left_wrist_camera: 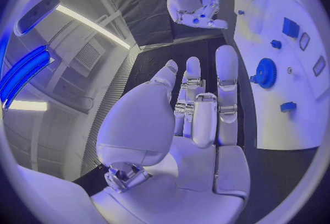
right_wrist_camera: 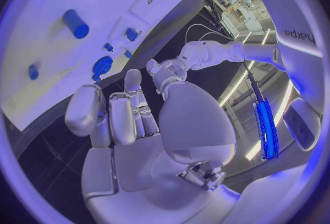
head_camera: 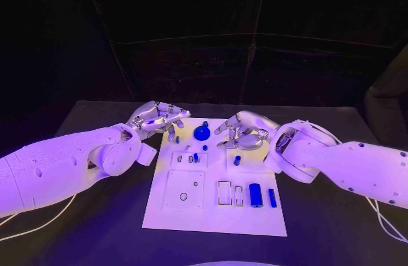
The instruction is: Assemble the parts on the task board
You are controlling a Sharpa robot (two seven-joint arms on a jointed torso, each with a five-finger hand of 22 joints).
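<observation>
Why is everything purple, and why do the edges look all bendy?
Head view: purple light tints the task board and both arms, against a dark background. Left wrist view: the fisheye lens curves the board's edge beside the left hand. Right wrist view: the same bending around the right hand.

White task board, blue parts, black table, silver hands on white arms

The gear lies on the task board between both hands.
</observation>
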